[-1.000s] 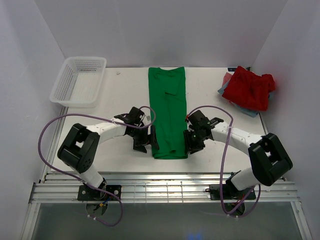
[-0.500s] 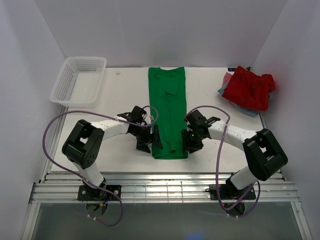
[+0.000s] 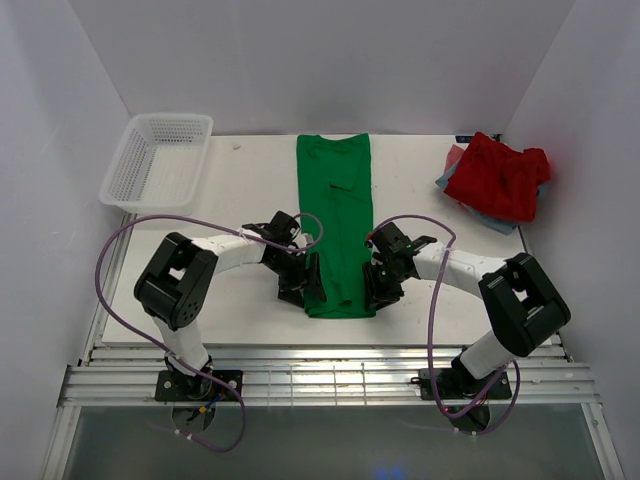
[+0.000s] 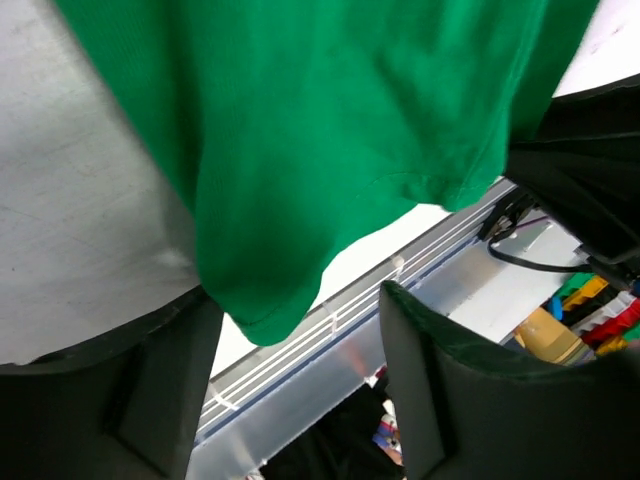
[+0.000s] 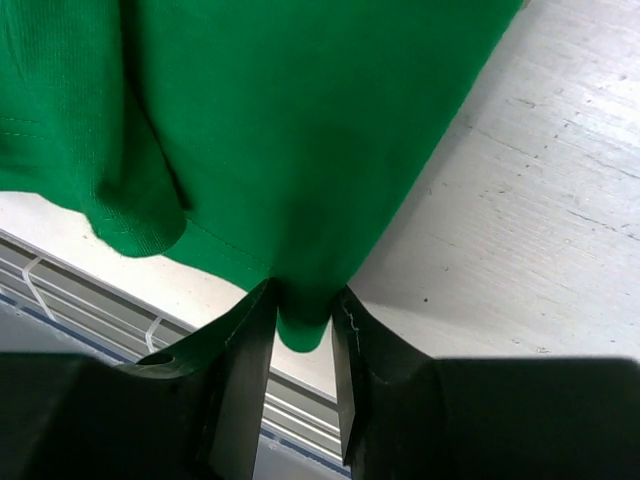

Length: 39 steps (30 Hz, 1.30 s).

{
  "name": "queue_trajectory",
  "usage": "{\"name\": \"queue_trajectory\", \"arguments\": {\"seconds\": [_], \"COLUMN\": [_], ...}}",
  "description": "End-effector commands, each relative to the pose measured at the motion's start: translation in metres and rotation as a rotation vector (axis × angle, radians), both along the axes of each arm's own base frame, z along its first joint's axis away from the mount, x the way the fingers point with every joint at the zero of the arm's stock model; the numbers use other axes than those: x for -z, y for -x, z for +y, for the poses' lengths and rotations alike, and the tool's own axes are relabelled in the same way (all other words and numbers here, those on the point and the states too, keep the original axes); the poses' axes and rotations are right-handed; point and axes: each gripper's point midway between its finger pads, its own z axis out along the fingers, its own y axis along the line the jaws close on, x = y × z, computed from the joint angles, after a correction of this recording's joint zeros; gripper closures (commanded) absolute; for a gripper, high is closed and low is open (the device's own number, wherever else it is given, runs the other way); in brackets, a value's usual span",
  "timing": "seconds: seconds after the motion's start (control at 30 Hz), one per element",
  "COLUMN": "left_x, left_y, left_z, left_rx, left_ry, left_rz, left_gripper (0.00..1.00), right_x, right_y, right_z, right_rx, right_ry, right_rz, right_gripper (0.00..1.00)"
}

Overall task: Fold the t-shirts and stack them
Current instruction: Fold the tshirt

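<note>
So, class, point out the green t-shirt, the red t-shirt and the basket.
green t-shirt (image 3: 334, 215): top view, middle of the folded strip.
red t-shirt (image 3: 497, 178): top view, centre of the crumpled heap.
basket (image 3: 172, 117): top view, far rim.

A white mesh basket (image 3: 150, 165) sits at the far-left corner of the white surface (image 3: 250, 190), beside the left wall. Plain white walls (image 3: 320, 60) close 3 sides. Metal rails (image 3: 330, 385) run along the near edge.
</note>
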Motion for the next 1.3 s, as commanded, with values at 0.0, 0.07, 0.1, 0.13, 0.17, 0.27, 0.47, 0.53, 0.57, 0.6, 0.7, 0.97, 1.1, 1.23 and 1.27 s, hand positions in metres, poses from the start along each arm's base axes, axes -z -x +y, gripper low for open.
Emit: {"name": "queue_trajectory", "arguments": {"seconds": [0.0, 0.07, 0.1, 0.13, 0.17, 0.27, 0.47, 0.53, 0.57, 0.6, 0.7, 0.97, 1.1, 1.23, 1.27], "left_x": [0.025, 0.025, 0.025, 0.024, 0.025, 0.026, 0.030, 0.028, 0.026, 0.024, 0.011, -0.064, -0.077, -0.073, -0.072], "left_y": [0.011, 0.015, 0.015, 0.016, 0.019, 0.022, 0.020, 0.016, 0.013, 0.010, -0.006, -0.084, -0.114, -0.137, -0.142], "left_z": [0.023, 0.027, 0.029, 0.030, 0.032, 0.034, 0.032, 0.029, 0.028, 0.027, 0.022, -0.016, -0.022, -0.011, -0.008], "left_rx": [0.042, 0.049, 0.049, 0.049, 0.052, 0.050, 0.050, 0.048, 0.048, 0.046, 0.028, -0.098, -0.151, -0.192, -0.199], "left_ry": [-0.150, -0.171, -0.181, -0.187, -0.194, -0.199, -0.206, -0.197, -0.194, -0.189, -0.189, -0.137, -0.138, -0.158, -0.161], "left_rz": [0.004, 0.011, 0.013, 0.010, 0.018, 0.028, 0.014, 0.002, -0.009, -0.019, -0.076, -0.277, -0.332, -0.352, -0.356], "left_gripper": [0.28, 0.33, 0.39, 0.42, 0.44, 0.47, 1.00, 1.00, 1.00, 1.00, 1.00, 1.00, 1.00, 1.00, 1.00], "right_x": [-0.003, -0.003, -0.003, -0.003, -0.003, -0.002, 0.001, 0.000, -0.001, -0.003, -0.013, -0.068, -0.073, -0.070, -0.069], "right_y": [-0.004, -0.003, -0.004, -0.004, -0.005, -0.005, -0.005, -0.006, -0.006, -0.007, -0.009, -0.060, -0.082, -0.108, -0.113], "right_z": [0.010, 0.010, 0.010, 0.010, 0.011, 0.012, 0.013, 0.013, 0.013, 0.014, 0.012, 0.028, 0.030, 0.025, 0.023], "right_rx": [-0.024, -0.030, -0.034, -0.037, -0.039, -0.052, -0.073, -0.076, -0.080, -0.081, -0.093, -0.080, -0.080, -0.060, -0.065], "right_ry": [-0.033, -0.032, -0.031, -0.030, -0.031, -0.034, -0.039, -0.039, -0.038, -0.039, -0.024, 0.000, 0.040, 0.092, 0.104], "right_rz": [-0.007, -0.003, -0.005, -0.005, -0.006, -0.007, -0.003, -0.002, -0.005, -0.007, -0.013, -0.164, -0.207, -0.243, -0.252], "right_gripper": [0.66, 0.67, 0.68, 0.69, 0.70, 0.73, 0.92, 0.92, 0.92, 0.92, 0.92, 0.92, 0.92, 0.92, 0.92]}}
